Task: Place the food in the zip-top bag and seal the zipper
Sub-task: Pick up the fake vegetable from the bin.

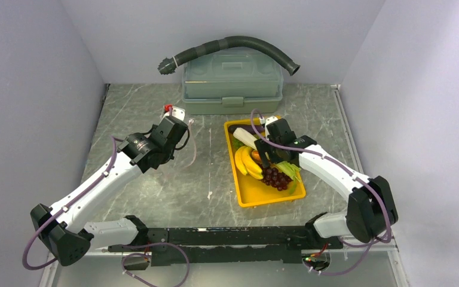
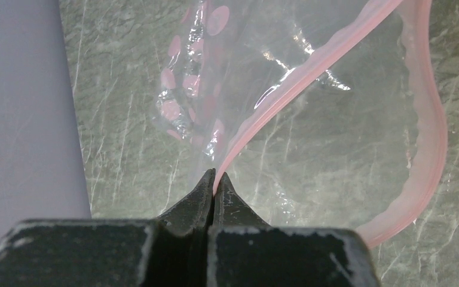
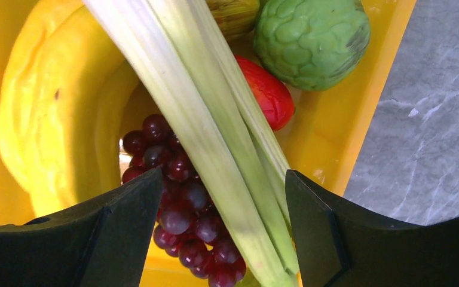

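1. Left hand (image 2: 216, 176): pressed together, pinching the zipper (image 2: 311, 66) of the zip-top bag (image 2: 203, 78), left of the yellow tray (image 1: 257, 194).
2. Right hand (image 3: 224, 179): spread, straddling the leek (image 3: 179, 101) inside the tray, beside bananas (image 3: 54, 119) and purple grapes (image 3: 179, 218).

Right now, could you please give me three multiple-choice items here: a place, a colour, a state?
1. Where does the leek lie? A. in the yellow tray B. in a blue bowl C. on a red plate
2. What colour is the zipper? A. blue B. pink C. green
3. How is the left gripper? A. open over the tray B. shut on the zipper C. shut on a spoon
Answers: 1 A, tray floor shows beneath it; 2 B, the strip reads pink; 3 B, its jaws meet on it.
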Controlling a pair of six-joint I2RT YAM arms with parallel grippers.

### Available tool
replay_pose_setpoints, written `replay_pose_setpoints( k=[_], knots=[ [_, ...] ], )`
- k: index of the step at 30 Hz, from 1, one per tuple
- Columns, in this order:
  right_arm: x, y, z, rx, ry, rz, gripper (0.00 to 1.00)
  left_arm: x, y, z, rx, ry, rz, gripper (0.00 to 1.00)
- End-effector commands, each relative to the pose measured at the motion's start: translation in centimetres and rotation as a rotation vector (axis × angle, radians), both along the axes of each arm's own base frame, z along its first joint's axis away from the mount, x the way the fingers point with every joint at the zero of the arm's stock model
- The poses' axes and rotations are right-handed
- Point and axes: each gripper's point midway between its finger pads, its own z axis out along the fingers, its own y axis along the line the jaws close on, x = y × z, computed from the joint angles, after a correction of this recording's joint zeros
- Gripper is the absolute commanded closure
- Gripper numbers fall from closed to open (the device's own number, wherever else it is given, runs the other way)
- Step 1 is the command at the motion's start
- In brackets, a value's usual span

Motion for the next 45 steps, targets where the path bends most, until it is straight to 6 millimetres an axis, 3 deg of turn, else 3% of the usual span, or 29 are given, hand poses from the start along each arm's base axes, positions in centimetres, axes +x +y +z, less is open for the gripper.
replay_pose_setpoints(
  k=[1,9,16,23,27,34,45],
  knots=[
    [2.5,0.0,1.0,-0.004,-0.069,-0.022,0.21,0.1,-0.4,0.6,-0.036,-0.038,-0.01,1.0],
    [3.6,-0.8,-0.4,-0.042,-0.038,-0.042,0.21,0.1,-0.4,0.3,-0.037,-0.032,-0.012,1.0],
    [3.4,-0.9,-1.8,-0.051,0.014,-0.041,0.25,0.0,-0.5,0.4,-0.048,-0.036,-0.019,1.0],
    [3.2,-2.0,-1.9,-0.103,0.024,-0.071,0.42,0.0,-0.7,0.3,-0.052,-0.032,-0.024,1.0],
    [2.9,-2.1,-1.8,-0.111,0.03,-0.073,0.66,0.0,-0.7,0.4,-0.053,-0.034,-0.025,1.0],
    [2.4,-1.2,0.5,-0.08,-0.025,-0.04,1.0,0.0,-0.7,0.3,-0.052,-0.035,-0.025,1.0],
    [1.4,0.0,6.6,0.01,-0.158,-0.032,1.0,0.0,-0.6,0.4,-0.054,-0.042,-0.02,1.0]
  ],
)
